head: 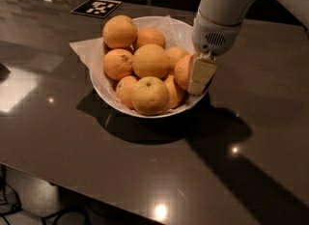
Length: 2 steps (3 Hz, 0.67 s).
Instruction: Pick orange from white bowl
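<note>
The orange (182, 72), smooth and round, lies at the right edge of the white bowl (108, 99), against the end effector (197, 80).

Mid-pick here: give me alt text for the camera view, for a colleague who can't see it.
The gripper hangs at the right side of a paper-lined white bowl, beside one orange in a pile of oranges. The bowl sits on a dark glossy table, with a black-and-white tag behind it.
</note>
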{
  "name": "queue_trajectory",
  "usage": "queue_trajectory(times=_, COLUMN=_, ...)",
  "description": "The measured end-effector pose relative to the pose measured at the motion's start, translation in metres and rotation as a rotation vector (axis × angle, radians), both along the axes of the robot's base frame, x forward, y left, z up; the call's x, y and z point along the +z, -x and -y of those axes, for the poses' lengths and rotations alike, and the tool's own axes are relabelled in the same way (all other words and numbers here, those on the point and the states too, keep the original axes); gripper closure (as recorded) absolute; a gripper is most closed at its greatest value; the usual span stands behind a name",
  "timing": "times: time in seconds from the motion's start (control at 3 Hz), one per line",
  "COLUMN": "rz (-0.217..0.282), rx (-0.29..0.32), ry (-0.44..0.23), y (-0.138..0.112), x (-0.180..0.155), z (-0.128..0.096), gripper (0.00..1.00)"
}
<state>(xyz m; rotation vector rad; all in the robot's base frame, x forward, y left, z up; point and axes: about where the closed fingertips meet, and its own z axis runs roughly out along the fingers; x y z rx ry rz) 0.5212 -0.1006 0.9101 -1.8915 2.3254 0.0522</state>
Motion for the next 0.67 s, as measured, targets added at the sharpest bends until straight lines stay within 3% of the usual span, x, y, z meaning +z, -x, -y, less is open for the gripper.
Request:
queue_trajectory(times=0.33, rz=0.000, rx=0.000, ry=0.000, y=0.000, x=0.000, z=0.000, gripper=0.87)
queue_trajectory(times=0.67, rz=0.028, rx=0.026, ry=-0.046, y=0.005, x=0.012, z=-0.001, gripper=1.00)
